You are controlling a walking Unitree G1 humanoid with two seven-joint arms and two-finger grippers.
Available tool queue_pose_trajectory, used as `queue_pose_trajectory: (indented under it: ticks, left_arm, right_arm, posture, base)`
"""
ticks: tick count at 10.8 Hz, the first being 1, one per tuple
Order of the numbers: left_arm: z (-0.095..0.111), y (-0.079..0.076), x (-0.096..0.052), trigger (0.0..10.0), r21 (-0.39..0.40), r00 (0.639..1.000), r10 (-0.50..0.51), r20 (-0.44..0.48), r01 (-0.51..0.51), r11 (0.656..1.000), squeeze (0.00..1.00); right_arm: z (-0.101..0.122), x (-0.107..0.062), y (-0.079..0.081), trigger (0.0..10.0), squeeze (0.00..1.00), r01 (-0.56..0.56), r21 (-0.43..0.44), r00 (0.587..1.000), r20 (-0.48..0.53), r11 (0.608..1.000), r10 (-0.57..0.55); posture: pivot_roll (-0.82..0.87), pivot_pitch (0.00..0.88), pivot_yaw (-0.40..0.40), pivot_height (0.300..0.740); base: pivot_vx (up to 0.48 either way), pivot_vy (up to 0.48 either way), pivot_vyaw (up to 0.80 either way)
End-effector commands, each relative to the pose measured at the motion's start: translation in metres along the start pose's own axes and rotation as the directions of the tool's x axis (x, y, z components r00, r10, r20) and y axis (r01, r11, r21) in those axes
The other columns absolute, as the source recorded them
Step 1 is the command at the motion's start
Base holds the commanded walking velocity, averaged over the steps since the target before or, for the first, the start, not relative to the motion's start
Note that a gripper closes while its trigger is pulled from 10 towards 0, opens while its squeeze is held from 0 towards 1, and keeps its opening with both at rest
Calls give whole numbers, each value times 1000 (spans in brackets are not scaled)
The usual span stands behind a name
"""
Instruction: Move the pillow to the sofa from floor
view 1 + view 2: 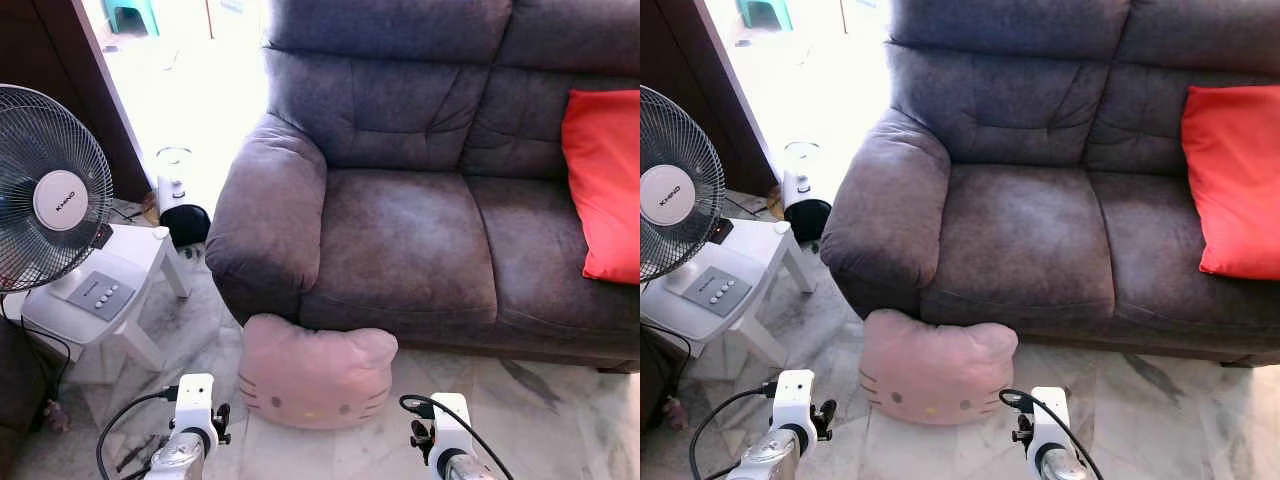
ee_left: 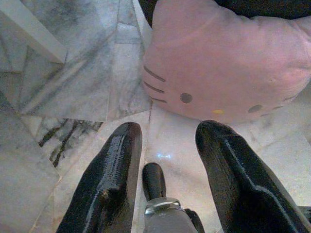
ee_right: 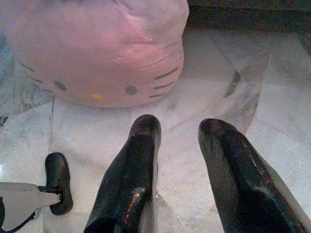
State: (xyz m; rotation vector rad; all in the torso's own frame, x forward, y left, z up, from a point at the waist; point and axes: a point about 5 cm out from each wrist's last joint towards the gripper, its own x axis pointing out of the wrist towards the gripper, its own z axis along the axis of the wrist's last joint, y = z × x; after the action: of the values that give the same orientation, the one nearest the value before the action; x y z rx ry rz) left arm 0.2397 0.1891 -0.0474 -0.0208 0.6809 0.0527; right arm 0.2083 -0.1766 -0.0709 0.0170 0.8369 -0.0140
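Red cushion [image 1: 604, 185], standing fan [image 1: 48, 200] on white stool [image 1: 125, 290], marble floor [image 1: 560, 410].

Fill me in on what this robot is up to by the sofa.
The robot stands facing a grey fabric sofa. A pink cat-face plush pillow lies on the marble floor, against the sofa's front. Both arms are low in front of the pillow: the left gripper and the right gripper are open above the floor, near the pillow but not touching it. Nothing has been picked up yet. A red cushion sits on the sofa's right side.
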Motion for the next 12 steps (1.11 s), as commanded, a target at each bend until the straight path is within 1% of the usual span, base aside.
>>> queue_pose_trajectory:
  ticks: [1,2,3,4,5,8,9,10,11,12]
  left_arm:
    - [-10,1,-3,10000,9,999,8,-39,-7,1000,0]
    - [-10,1,-3,10000,9,999,8,-37,-8,1000,0]
    - [-9,0,-2,10000,8,999,9,-34,-9,1000,0]
    - [-9,0,-2,10000,7,999,10,-32,-10,1000,0]
    - [-8,0,-2,10000,6,999,11,-30,-11,1000,0]
    - [-6,0,-1,10000,5,1000,14,-23,-14,1000,0]
    - [-5,0,-1,10000,4,1000,16,-19,-15,1000,0]
    - [-4,0,-1,10000,4,1000,16,-16,-16,1000,0]
    - [-4,0,-1,10000,3,1000,16,-14,-16,1000,0]
    - [-3,0,-1,10000,4,1000,16,-11,-16,1000,0]
  right_arm:
    - [-5,-1,-2,10000,0,5,1,1000,-16,1000,-5]
    - [-5,-1,-2,10000,0,0,8,1000,-16,1000,0]
    - [-5,-1,-1,10000,0,-2,30,1000,-14,1000,2]
    - [-5,-1,-1,10000,0,-3,21,1000,-16,1000,3]
    - [-4,-1,-2,10000,0,-1,15,1000,-10,1000,1]
    - [-4,-1,-3,10000,0,1,10,1000,-11,1000,-1]
    - [-4,-1,-2,10000,0,-5,-9,1000,-15,1000,5]
    - [-4,-1,-1,10000,0,-6,-9,1000,-15,1000,6]
    - [-4,-1,-1,10000,0,0,15,1000,-13,1000,0]
    - [-4,-1,-1,10000,0,0,12,1000,-11,1000,0]
  posture:
    - [89,96,-67,740]
    - [90,95,-68,740]
    - [90,99,-70,740]
    - [89,102,-71,740]
    - [89,105,-72,740]
    - [87,111,-72,740]
    - [88,113,-72,740]
    - [88,115,-72,740]
    - [88,116,-72,740]
    - [88,117,-72,740]
  base:
    - [0,0,0]
    - [0,0,0]
    - [0,0,-706]
    - [0,0,-694]
    - [0,0,0]
    - [244,0,0]
    - [270,0,0]
    - [285,0,0]
    - [296,0,0]
    - [300,0,0]
